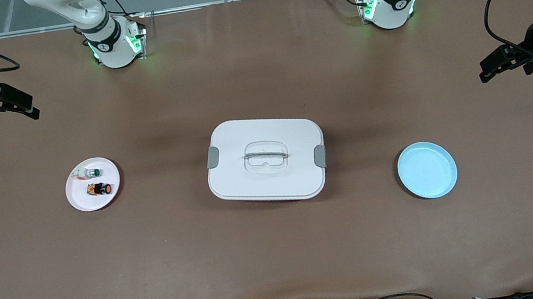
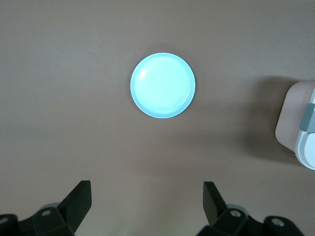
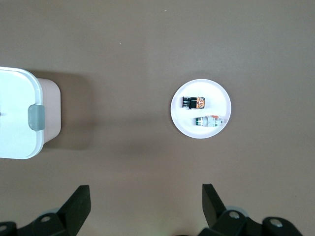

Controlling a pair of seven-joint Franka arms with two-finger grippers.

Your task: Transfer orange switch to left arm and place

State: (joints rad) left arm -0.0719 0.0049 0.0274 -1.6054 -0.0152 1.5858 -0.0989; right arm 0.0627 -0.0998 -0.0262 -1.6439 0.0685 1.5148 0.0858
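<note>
Over the table's two ends, left hand point(image 1: 493, 69) and right hand point(image 1: 21, 105) hang wide open, empty.

Orange switch point(image 1: 99, 189) on white plate point(image 1: 80, 200), box point(image 1: 266, 160) mid-table.

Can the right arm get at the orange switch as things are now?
Probably yes. The orange switch lies uncovered on the white plate at the right arm's end of the table. The right gripper hangs open above that end, and the box stands mid-table, out of the way.

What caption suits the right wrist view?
Open right gripper above orange switch on white plate, box alongside.
</note>
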